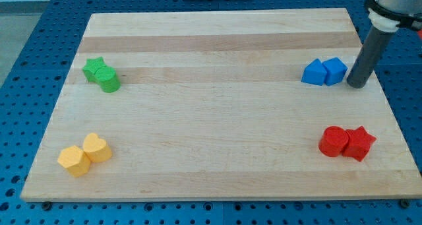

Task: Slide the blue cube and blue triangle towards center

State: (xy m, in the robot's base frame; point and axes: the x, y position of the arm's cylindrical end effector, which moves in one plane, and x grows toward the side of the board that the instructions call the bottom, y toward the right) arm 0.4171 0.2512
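Observation:
The blue cube (335, 70) and the blue triangle (314, 72) sit side by side and touching near the view's right edge of the wooden board (217, 119), in its upper half. The triangle is on the left, the cube on the right. My tip (357, 85) stands just to the right of the blue cube, very close to it; whether it touches the cube I cannot tell. The dark rod rises from the tip toward the view's top right.
A green star (94, 68) and a green cylinder (108, 80) sit at the upper left. Two yellow blocks (84, 154) sit at the lower left. A red cylinder (333, 141) and a red star (359, 143) sit at the lower right.

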